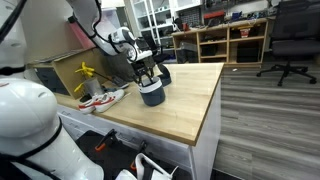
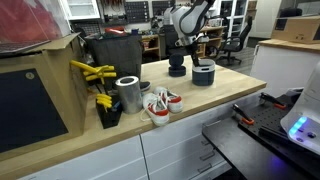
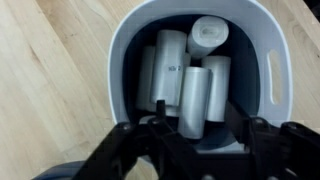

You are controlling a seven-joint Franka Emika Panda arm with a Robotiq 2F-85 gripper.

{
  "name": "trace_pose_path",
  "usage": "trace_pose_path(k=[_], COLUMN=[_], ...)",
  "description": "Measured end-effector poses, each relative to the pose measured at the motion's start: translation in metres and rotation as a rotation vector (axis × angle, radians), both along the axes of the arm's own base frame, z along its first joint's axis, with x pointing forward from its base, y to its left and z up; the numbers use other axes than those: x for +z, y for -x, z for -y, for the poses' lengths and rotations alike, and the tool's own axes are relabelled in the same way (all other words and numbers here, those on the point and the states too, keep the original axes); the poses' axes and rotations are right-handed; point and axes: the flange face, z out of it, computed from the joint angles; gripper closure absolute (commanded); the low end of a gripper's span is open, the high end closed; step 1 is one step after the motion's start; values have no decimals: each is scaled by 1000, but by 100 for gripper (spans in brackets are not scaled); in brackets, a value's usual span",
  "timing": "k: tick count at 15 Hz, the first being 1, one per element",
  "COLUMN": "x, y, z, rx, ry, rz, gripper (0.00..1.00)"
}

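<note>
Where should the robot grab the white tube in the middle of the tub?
By its middle, coming straight down from above. The white tube lies on its side among other tubes, and the wall of the tub blocks any sideways approach. Its round sides fit between the fingers of the tool, which straddle it.

The arm is showing rounded white shells broken by dark joint bands, a black cable is trailing along it in an exterior view, and the gripper is appearing matte black with 2 blocky, angular fingers in the wrist view.
</note>
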Motion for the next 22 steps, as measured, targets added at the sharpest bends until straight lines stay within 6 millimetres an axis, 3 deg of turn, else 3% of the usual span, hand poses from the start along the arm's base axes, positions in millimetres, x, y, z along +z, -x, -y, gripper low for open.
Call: trace_pose_path(k=[2,4,6,11,13,22], x=[-1,-1,-1,2,2,27], y=[-1,-1,-2,-6,-7,-11], z=[2,6,10,25,29,54], rx=[-1,-4,4,53,70,148], ry=[1,1,-2,-22,-38,-194], rz=[0,-1,-6,-17,-29,-88], gripper=[31,48,58,38,35,47])
